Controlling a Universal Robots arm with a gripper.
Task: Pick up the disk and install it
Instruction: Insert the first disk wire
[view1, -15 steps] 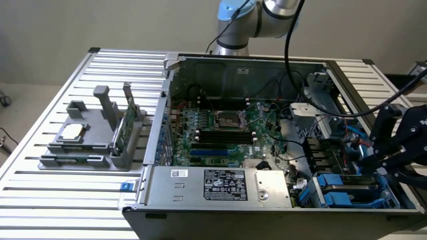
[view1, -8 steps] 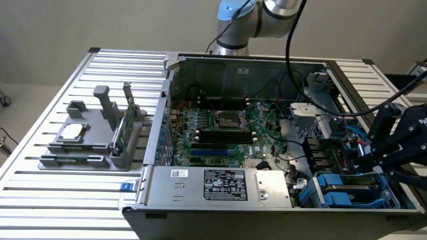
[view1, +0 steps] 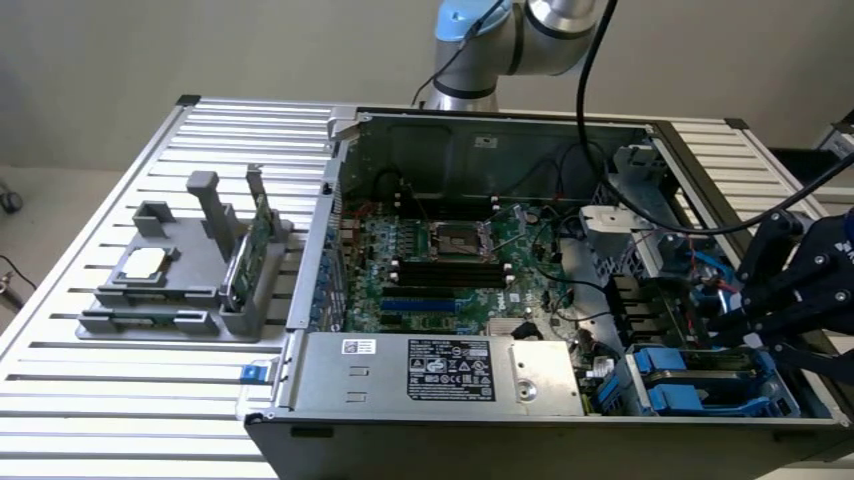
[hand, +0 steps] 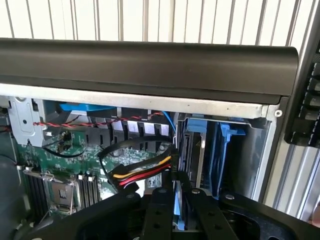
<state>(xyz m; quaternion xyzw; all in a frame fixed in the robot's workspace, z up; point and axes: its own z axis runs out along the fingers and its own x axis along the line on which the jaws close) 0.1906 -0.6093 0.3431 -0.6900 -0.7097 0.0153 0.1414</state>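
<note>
My black gripper (view1: 734, 325) hangs over the drive bay at the exterior view's right end of the open computer case (view1: 334, 200). In the wrist view no disk shows in the gripper (hand: 176, 209); the thin blue strip between the fingers is part of the bay behind. The fingers point into the bay beside blue plastic carriers (hand: 225, 150). The same blue carriers (view1: 681, 385) sit in the bay near the case's front corner, just below the gripper.
A red, yellow and black cable bundle (hand: 142, 172) lies close beside the fingers. The motherboard (view1: 441, 260) and power supply (view1: 454, 370) fill the case. A grey fixture (view1: 174, 290) with a chip and green card stands on the slatted table at the exterior view's left.
</note>
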